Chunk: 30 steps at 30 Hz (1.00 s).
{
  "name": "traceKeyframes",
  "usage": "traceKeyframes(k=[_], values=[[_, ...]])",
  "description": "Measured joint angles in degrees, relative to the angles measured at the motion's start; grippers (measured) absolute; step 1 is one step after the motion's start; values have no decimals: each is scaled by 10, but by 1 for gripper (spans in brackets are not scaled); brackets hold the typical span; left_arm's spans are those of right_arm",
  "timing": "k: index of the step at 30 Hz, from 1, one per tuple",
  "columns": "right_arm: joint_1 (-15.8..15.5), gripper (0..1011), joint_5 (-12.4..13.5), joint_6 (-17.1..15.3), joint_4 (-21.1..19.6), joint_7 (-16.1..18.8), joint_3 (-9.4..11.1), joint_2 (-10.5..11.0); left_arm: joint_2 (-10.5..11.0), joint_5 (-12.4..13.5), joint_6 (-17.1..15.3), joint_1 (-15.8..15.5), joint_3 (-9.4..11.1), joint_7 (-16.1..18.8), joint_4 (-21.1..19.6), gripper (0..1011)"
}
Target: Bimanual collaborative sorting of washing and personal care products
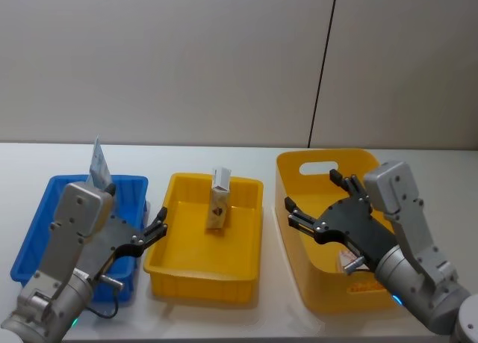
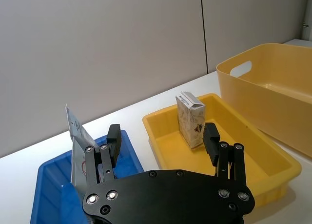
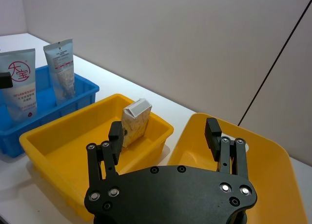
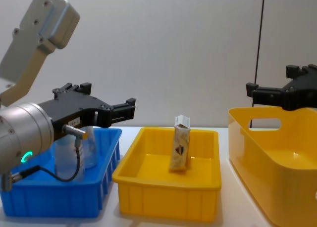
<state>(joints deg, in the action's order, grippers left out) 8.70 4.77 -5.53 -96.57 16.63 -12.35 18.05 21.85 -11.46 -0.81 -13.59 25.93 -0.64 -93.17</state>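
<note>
Blue plastic first: a shallow blue bin [image 1: 33, 235] sits at the robot's left on the white table [image 1: 261, 156]. Two soft tubes stand upright in it, a pale blue tube [image 3: 20, 82] with a red round logo and a white tube [image 3: 61, 70] just beside it. The left gripper [image 2: 162, 136] hangs above this bin with its fingers spread wide and nothing between them. From the chest its arm and a looped black cable [image 4: 67, 175] cover much of the tubes.

Next along, touching or nearly touching the blue bin, is a low yellow tray [image 1: 198, 279]. One white-and-orange carton [image 1: 218, 201] stands upright towards its back wall, top flap lifted, alone in the tray.

At the robot's right stands a deeper yellow basket [image 1: 328, 291] with a cut-out handle. The right gripper [image 3: 164, 131] hovers over its open mouth, likewise spread and empty. Under that gripper, on the basket floor, a small white-and-orange thing [image 1: 349, 263] peeks out; the arm hides most of it, so I cannot tell what it is.

Grey wall panels [image 1: 187, 59] close off the back.
</note>
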Motion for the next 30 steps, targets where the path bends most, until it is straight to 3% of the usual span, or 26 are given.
traceKeyframes(k=[15, 30], values=[[-3, 1002, 2, 5, 1, 0, 0, 1, -6, 8, -19, -12, -12, 9, 6, 1001], [-4, 1002, 2, 7, 1, 0, 0, 2, -26, 4, -61, -34, -35, 24, 29, 1001]])
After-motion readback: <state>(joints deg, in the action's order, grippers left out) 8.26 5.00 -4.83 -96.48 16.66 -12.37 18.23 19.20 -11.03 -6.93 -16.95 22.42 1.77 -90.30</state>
